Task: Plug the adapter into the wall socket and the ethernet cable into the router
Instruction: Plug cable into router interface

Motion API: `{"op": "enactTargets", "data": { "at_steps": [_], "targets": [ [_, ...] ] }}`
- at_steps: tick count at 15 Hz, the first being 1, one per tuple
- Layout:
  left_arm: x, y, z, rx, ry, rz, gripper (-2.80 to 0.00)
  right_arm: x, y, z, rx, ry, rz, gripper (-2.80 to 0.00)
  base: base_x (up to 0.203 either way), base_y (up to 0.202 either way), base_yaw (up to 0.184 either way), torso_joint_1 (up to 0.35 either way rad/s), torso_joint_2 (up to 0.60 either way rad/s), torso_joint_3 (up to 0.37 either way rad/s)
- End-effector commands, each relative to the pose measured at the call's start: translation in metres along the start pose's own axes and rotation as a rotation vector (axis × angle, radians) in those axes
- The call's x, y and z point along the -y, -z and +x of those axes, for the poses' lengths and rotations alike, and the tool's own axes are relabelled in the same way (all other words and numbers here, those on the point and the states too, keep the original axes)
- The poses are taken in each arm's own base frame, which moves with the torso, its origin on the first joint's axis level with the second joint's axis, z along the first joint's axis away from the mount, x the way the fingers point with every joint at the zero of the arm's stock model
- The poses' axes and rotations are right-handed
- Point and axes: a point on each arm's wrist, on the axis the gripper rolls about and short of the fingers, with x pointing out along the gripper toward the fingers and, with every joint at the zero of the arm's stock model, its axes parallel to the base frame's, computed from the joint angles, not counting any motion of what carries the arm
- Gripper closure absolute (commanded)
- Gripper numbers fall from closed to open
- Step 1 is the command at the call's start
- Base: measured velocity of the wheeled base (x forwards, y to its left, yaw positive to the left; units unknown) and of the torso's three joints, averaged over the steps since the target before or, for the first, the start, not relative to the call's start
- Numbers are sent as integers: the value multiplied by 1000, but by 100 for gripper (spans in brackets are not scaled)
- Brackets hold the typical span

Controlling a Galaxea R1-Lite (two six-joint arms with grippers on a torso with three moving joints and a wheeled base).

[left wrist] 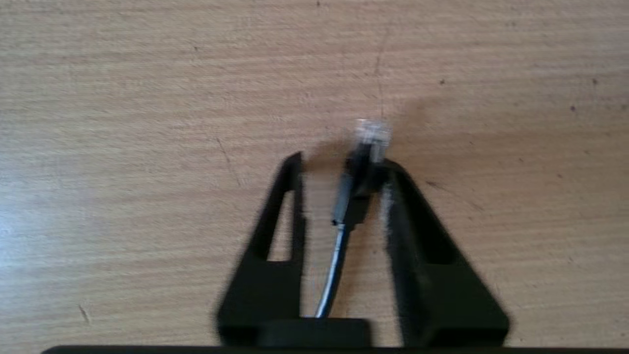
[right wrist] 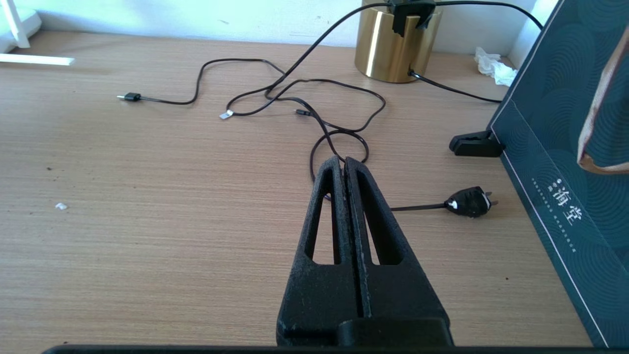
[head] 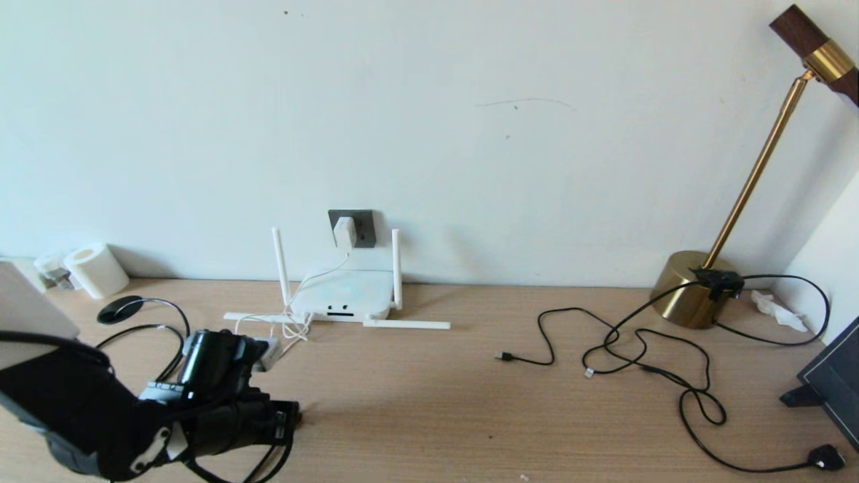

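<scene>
Near left, your left gripper (left wrist: 341,167) points down at the desk (left wrist: 147,98), jaws parted, the ethernet cable (left wrist: 355,187) leaning on one finger, its clear connector just past the tips; can't tell if it's gripped. Right gripper (right wrist: 343,162): jaws pressed together, empty, near right. Far: the router (head: 342,295) by the wall, the adapter (head: 345,233) already in the wall socket (head: 363,228).

Router (head: 342,295) front open; antenna (head: 406,325) lies across approach.

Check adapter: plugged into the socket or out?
In. The adapter sits flat against the socket on the wall, its cord hanging down toward the router.
</scene>
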Motion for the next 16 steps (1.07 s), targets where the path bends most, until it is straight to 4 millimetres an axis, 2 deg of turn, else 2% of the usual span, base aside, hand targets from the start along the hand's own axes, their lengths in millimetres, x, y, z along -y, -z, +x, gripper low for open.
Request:
{"op": "enactTargets", "data": {
  "at_steps": [1, 10, 16],
  "targets": [
    [0, 3, 1, -9, -2, -2, -280, 0, 0, 0, -2, 0, 0, 0, 0, 0, 0, 0, 0, 0],
    [-1, 21, -5, -3, -4, 43, -280, 0, 0, 0, -2, 0, -2, 0, 0, 0, 0, 0, 0, 0],
    [-1, 23, -3, 1, -6, 48, -280, 0, 0, 0, -2, 0, 0, 0, 0, 0, 0, 0, 0, 0]
  ]
}}
